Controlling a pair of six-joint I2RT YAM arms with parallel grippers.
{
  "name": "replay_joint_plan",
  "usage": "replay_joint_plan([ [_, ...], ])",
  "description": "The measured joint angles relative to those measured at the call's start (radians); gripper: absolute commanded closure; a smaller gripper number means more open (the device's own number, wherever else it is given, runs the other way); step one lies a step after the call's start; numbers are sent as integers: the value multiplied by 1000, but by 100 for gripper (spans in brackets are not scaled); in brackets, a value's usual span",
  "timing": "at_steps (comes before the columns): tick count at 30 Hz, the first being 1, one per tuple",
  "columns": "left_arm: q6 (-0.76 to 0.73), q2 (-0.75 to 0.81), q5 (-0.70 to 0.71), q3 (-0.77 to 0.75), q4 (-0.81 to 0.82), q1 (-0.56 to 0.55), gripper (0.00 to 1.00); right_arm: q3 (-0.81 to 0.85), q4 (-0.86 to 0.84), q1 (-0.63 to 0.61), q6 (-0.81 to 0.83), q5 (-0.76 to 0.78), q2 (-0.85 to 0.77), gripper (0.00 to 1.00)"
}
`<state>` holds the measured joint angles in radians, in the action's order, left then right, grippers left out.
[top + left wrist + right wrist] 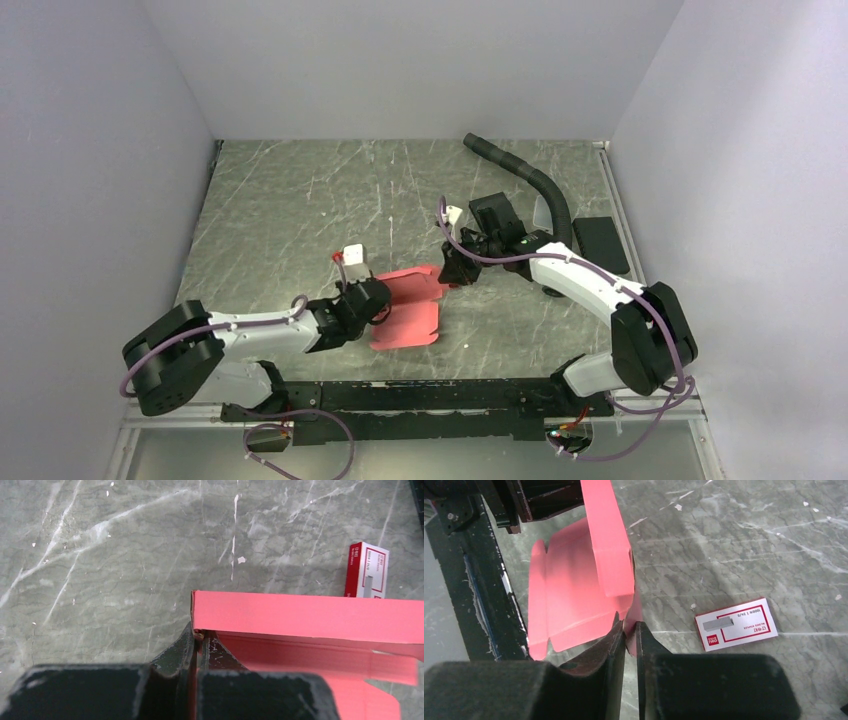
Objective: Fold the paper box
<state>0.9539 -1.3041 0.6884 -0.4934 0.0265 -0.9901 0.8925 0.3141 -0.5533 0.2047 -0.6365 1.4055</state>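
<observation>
Here, paper box [410, 312] in the middle of the table [300, 200], one side standing up, left pincer [197, 636] pinching its edge tight, right pincer [630, 628] just a crack apart at its corner, little red-and-white card [736, 625] near, black pad [600, 243] far off.

Lower part of the card [366, 570] hidden behind a raised flap of the paper box [305, 617], upper right of the left wrist view — print too small to read. Box cut off at the right edge. Corner at the tips of the right gripper [630, 626] — pinched or not, cannot tell.
</observation>
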Motion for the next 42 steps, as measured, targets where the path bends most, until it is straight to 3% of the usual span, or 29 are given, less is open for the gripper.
replay_joint_plan([
  [5,-34,43,-3,47,37,0,100,0,-8,-1,4,-43,0,65],
  [12,-40,66,-3,62,37,0,100,1,3,4,46,-74,-35,34],
  [18,-24,116,-3,69,-6,0,100,16,58,50,140,-98,-135,29],
  [21,-16,132,-10,69,-22,0,100,21,88,65,206,-116,-182,35],
  [25,-15,134,-18,69,-45,0,100,21,83,64,245,-140,-210,77],
  [29,-16,121,-25,69,-47,0,100,21,57,17,238,-104,-180,96],
  [34,-17,94,-30,55,-30,0,100,23,20,-97,209,36,-74,100],
  [42,-41,64,-44,34,-16,0,100,24,13,-128,196,152,-30,99],
])
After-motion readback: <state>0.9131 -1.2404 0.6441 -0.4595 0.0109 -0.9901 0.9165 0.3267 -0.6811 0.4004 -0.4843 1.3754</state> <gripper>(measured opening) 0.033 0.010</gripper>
